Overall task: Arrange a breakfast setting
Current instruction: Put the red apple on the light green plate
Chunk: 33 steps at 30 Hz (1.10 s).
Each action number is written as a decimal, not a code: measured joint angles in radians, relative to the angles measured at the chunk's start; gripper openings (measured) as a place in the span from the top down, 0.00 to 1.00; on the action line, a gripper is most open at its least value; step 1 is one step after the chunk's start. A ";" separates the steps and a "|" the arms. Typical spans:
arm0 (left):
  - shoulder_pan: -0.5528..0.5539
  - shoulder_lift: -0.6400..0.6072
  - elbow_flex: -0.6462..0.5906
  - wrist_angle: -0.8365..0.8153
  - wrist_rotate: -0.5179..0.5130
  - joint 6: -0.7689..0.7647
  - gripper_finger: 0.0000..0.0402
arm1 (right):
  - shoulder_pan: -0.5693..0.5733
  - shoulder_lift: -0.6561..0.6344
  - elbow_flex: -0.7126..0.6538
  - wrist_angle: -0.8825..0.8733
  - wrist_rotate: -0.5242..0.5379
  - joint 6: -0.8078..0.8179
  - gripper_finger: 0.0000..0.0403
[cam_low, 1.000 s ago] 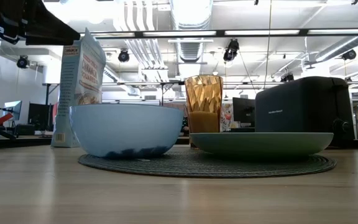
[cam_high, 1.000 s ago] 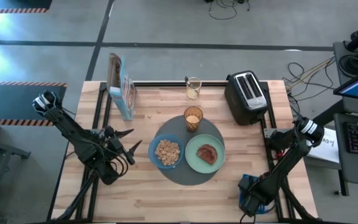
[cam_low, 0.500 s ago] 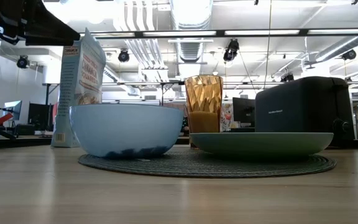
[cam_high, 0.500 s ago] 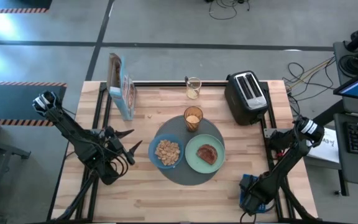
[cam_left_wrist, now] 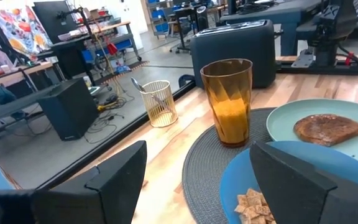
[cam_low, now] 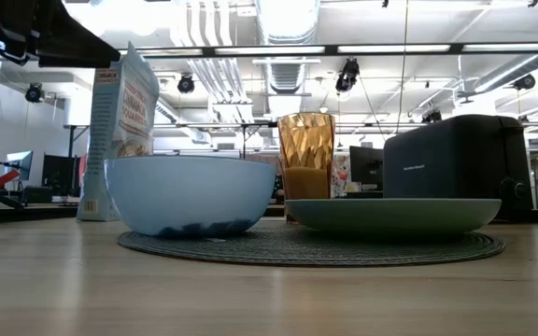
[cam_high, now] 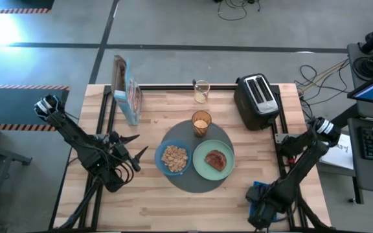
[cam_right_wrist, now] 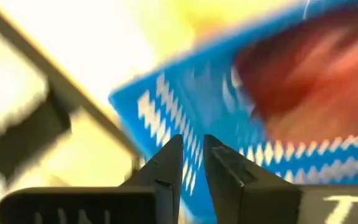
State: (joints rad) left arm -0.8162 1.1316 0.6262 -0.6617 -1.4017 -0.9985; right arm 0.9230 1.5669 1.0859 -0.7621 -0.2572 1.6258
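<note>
The breakfast setting is sitting mid-table: a round grey mat (cam_high: 198,157) is carrying a blue bowl (cam_high: 173,157) of cereal on its left, a green plate (cam_high: 213,158) with toast on its right, and a glass (cam_high: 201,123) of orange drink at its far edge. No spoon is showing on the mat.

The right gripper (cam_high: 259,204) is low at the near right corner over a blue patterned container (cam_right_wrist: 253,130), its fingers nearly closed with only a thin gap. Compared with a second ago, that arm's elbow has been swinging outward and the gripper rising slightly, which suggests it is fetching the missing spoon.

The left gripper (cam_high: 133,149) is waiting left of the bowl with its fingers spread, unchanged. The toaster (cam_high: 256,100), cereal box (cam_high: 127,90) and a wire cup (cam_high: 201,90) are standing along the far side.
</note>
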 joint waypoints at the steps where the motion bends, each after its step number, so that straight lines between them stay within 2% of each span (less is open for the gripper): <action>1: 0.000 0.000 0.000 0.000 0.000 0.008 0.33 | 0.000 -0.009 0.007 -0.023 0.066 0.017 0.87; 4: 0.000 0.000 0.000 0.000 0.000 0.031 0.33 | 0.000 -0.036 0.031 -0.140 0.217 0.122 0.89; 9: 0.000 0.000 0.000 0.000 0.000 0.048 0.33 | 0.000 -0.061 0.051 -0.282 0.223 0.190 0.85; 17: 0.000 0.000 0.000 0.005 0.024 0.039 0.33 | -0.007 -0.061 0.046 -0.280 0.227 -0.091 0.67; 20: 0.000 0.000 0.000 0.006 0.024 0.028 0.33 | -0.007 -0.061 0.036 -0.281 0.241 -0.133 0.60; 22: 0.000 0.000 0.000 0.006 0.024 0.015 0.33 | -0.007 -0.061 0.027 -0.281 0.241 -0.046 0.56; 28: 0.000 0.000 0.000 0.006 0.024 0.023 0.33 | -0.007 -0.060 0.020 -0.280 0.201 0.345 0.44; 33: 0.000 -0.012 0.000 -0.054 0.028 -0.013 0.33 | -0.007 -0.060 0.020 -0.280 0.147 0.437 0.39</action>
State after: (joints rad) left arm -0.8162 1.1195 0.6262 -0.7154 -1.3741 -1.0119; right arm 0.9159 1.5066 1.1057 -1.0417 -0.1097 2.0632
